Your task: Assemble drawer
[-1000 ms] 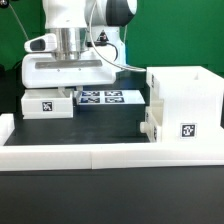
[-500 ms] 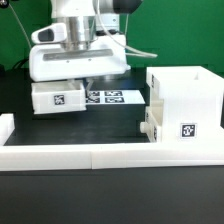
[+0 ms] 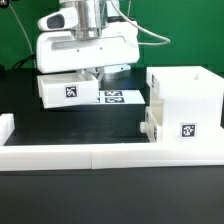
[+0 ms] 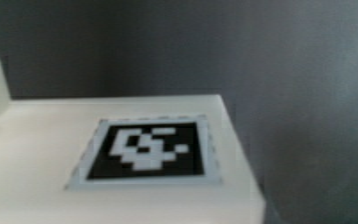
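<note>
White plastic makes up every part of the drawer. One shallow tray (image 3: 68, 90) hangs clear of the black table (image 3: 60, 125), tilted slightly, with a square tag on the side that faces the exterior view. It sits directly under the gripper (image 3: 88, 72), whose fingers are nearly shut, pinching the tray's wall, and the tray is off the table and nothing else touches it. In the wrist view a white surface of that tray (image 4: 140, 150) fills the lower part of the picture, with a blurred black-and-white tag printed on it.

The tall box housing (image 3: 183, 100) stands on the table toward the exterior view's right, its open top up and a tag on its near face. A second, smaller white part (image 3: 150, 122) rests against the housing's side nearer the middle.

Behind the lifted tray, flat on the table, lies the marker board (image 3: 118, 97), partly covered from view. A low white wall (image 3: 100, 155) runs along the near edge of the table.
</note>
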`<state>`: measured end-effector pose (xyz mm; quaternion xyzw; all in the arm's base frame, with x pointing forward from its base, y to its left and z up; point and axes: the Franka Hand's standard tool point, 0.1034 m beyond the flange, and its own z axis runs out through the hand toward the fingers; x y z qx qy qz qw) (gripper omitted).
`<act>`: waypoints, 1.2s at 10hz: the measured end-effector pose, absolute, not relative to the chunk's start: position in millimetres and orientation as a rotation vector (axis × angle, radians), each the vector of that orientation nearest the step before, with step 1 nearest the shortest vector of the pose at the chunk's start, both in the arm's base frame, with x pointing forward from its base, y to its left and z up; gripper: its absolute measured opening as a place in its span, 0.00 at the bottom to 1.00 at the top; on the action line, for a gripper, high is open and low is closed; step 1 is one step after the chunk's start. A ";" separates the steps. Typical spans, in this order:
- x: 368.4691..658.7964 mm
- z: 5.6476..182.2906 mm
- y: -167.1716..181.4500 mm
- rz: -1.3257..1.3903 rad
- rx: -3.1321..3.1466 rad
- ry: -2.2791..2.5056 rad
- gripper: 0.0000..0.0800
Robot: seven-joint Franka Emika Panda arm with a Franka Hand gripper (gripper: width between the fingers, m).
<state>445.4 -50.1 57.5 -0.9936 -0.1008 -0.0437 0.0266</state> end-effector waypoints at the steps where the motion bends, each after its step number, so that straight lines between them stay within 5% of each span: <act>1: 445.4 57.4 -50.3 -0.136 -3.065 -0.372 0.05; 12: 492.3 70.1 -49.4 -0.089 -2.662 -1.654 0.05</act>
